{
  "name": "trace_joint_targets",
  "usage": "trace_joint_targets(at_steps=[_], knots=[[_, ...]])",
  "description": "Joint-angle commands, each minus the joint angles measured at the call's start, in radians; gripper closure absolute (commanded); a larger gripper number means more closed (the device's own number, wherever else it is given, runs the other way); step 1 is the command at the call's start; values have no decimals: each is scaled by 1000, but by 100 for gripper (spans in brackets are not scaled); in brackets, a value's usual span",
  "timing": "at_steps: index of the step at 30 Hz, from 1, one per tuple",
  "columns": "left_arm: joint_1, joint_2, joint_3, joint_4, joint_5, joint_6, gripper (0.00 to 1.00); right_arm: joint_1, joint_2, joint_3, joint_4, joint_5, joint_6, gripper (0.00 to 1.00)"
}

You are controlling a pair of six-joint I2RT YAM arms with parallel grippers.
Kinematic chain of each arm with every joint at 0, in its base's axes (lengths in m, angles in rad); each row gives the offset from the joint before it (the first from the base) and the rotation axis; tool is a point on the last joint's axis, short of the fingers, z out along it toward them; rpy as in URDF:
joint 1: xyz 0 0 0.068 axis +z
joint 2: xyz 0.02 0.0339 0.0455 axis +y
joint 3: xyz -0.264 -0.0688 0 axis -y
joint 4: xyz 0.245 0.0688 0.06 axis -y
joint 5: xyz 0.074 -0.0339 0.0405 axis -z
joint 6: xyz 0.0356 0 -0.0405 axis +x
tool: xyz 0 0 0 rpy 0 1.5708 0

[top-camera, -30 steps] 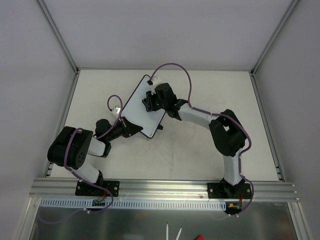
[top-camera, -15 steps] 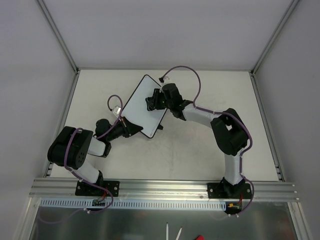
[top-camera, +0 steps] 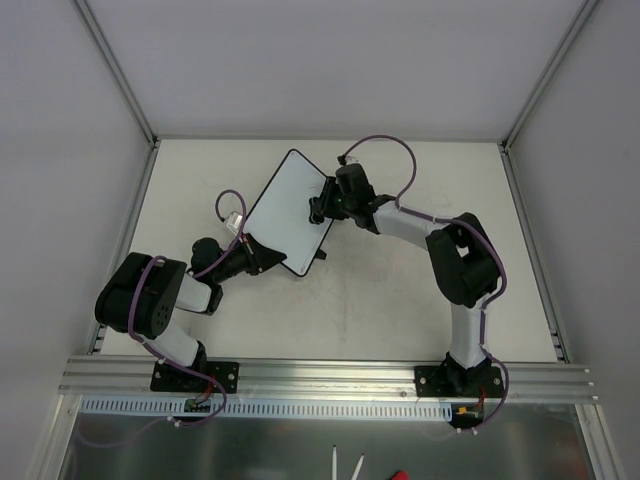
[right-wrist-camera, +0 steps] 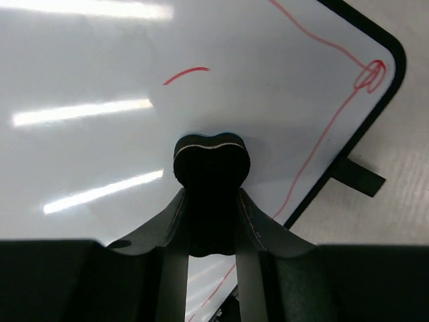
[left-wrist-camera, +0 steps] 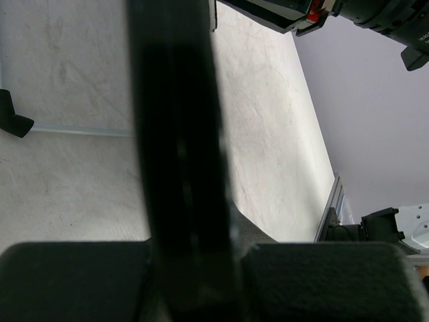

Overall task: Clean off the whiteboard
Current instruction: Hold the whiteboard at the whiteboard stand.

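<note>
The whiteboard [top-camera: 283, 212] lies tilted in the middle of the table, white with a thin black rim. In the right wrist view the whiteboard [right-wrist-camera: 87, 60] carries a red line along its right edge and a short red arc. My right gripper [top-camera: 318, 208] is shut on the black bone-shaped eraser [right-wrist-camera: 212, 161] and presses it on the board near its right edge. My left gripper [top-camera: 262, 256] is shut on the board's near-left edge, which shows as a dark upright band [left-wrist-camera: 175, 134] between the fingers.
The table [top-camera: 400, 300] is pale, with metal rails at its left, right and near edges. A black foot [right-wrist-camera: 358, 176] sticks out from under the board's right rim. White walls enclose the back and sides.
My right gripper has slid the eraser across the board toward its right edge. The left gripper and the board have stayed put.
</note>
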Motion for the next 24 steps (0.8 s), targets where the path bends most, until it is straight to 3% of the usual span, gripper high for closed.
trace_joint_targets(at_steps=[1,5,13,18,24], knots=[[-27,-25,30,310,103,3,100,-22,89,-17,-307,123,21,100],[-25,-22,30,312,103,4,100,-26,91,-5,-348,167,33,100],[-27,-21,33,310,103,4,100,-29,109,35,-362,117,-17,100],[-27,-1,42,318,107,-8,100,-10,-5,-26,-272,74,-76,100],[-25,-1,47,319,102,-9,100,-5,-139,-39,-299,-55,-178,100]])
